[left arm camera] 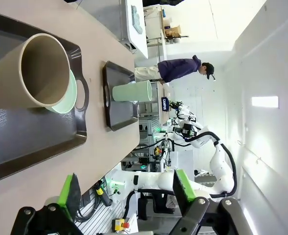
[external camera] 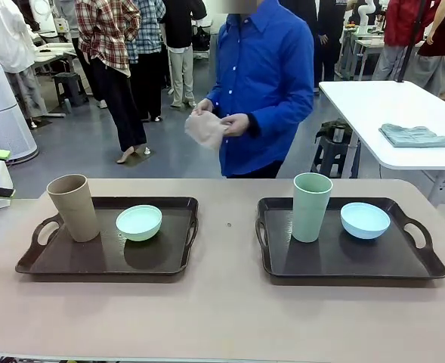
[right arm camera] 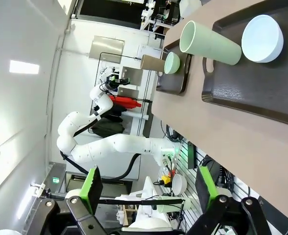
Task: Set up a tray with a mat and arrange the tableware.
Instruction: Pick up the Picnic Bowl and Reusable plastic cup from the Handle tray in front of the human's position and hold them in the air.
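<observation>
2 dark brown trays lie side by side on the worktop. The left tray carries the tan cup, upright at its left end, with the mint green bowl just beside it. The right tray carries the sage green cup, also upright, with the pale blue bowl near its right side. No mat lies under any of them.

Across the worktop the person holds a beige cloth in both hands, probably the mat.

The left gripper is released, its green pads wide apart with nothing between them, and it looks along the left tray from beyond the tan cup. The right gripper is likewise released and empty, set back from the right tray.

The task looks to be at its start, at the mat step. The next move likely calls for lifting 1 cup and 1 bowl off a tray so the mat can go down flat. The tall cups could tip, so a low, square grasp suits them.
</observation>
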